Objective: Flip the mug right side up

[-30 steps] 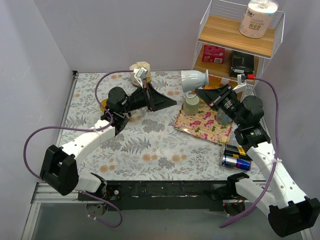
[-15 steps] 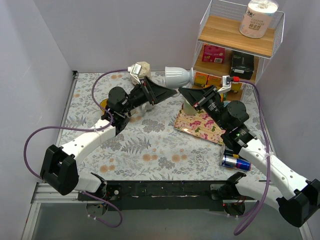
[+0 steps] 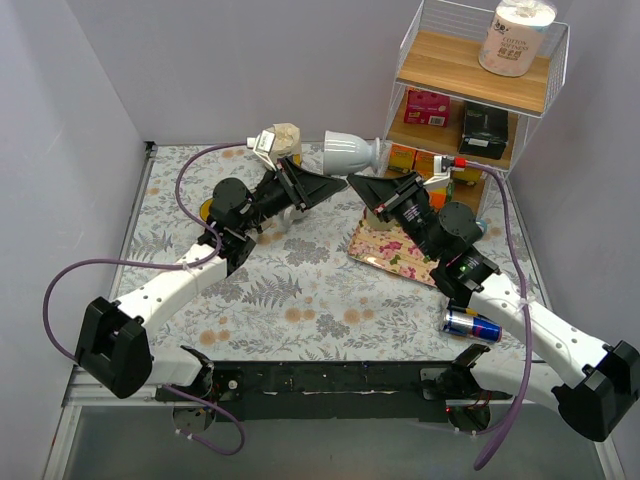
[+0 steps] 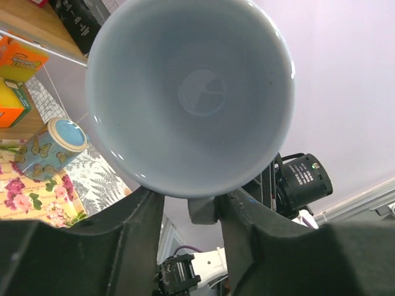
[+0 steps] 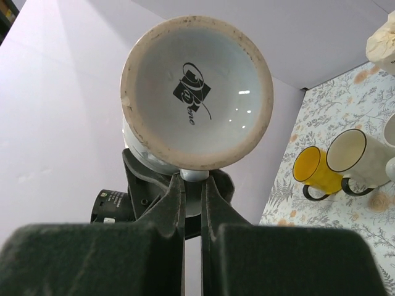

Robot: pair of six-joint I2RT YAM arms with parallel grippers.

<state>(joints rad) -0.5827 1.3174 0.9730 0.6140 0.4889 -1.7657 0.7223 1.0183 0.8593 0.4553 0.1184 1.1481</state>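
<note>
The pale blue-white mug [image 3: 348, 152] hangs in the air on its side above the back of the table. Its printed base [image 5: 197, 92] faces my right wrist camera and its open mouth [image 4: 191, 92] faces the left one. My right gripper [image 3: 358, 183] [image 5: 192, 179] is shut on the mug's handle from below. My left gripper [image 3: 338, 184] [image 4: 190, 200] comes from the opposite side, its jaws narrowed around the handle stub under the rim. One finger [image 4: 247, 216] touches the stub and a gap shows at the other. Its tips are hidden by the rim.
A floral tray [image 3: 400, 255] lies right of centre with a butterfly cup [image 4: 55, 148] on it. A drink can [image 3: 472, 323] lies near my right arm. A wire shelf [image 3: 470, 90] stands at the back right. A yellow mug [image 5: 315, 172] and a white mug [image 5: 355, 157] sit at the back left.
My right arm carried the mug leftward to meet the left gripper. The left gripper rose a little and its wide-open jaws narrowed around the mug's handle.
</note>
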